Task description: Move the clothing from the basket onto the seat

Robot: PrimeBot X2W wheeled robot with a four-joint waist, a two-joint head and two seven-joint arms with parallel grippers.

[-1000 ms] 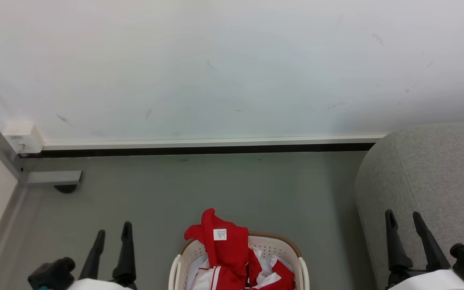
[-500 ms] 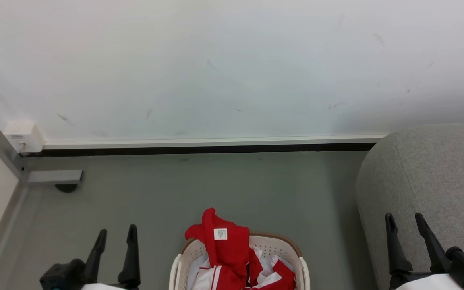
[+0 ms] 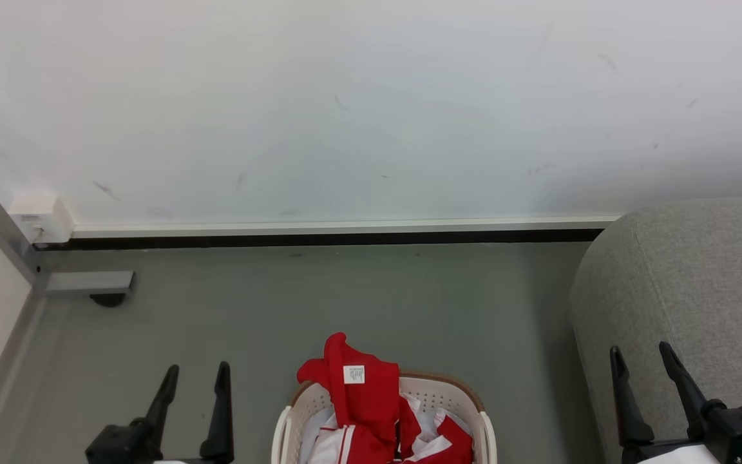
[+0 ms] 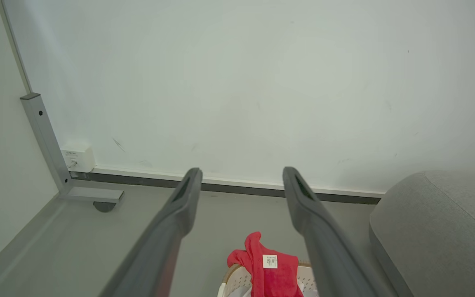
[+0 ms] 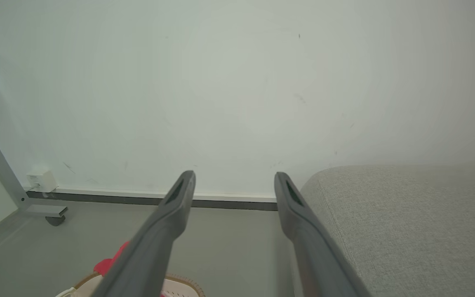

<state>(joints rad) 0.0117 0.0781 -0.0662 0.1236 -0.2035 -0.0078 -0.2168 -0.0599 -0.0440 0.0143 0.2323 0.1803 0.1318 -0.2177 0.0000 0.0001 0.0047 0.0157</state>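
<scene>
At the near middle, the clothing is heaped in the basket, to the right of the left gripper, which is wide and empty. The right gripper, also wide, hangs farther off by the seat.

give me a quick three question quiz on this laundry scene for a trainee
1. True or false: the clothing already lies on the seat.
2. Fill in: the left claw and the right claw both stand ___, holding nothing.
3. Where is the small white tag? A) on the seat B) on red cloth draped over the far rim of the basket C) in the right claw
Key: 1 false; 2 open; 3 B.
</scene>
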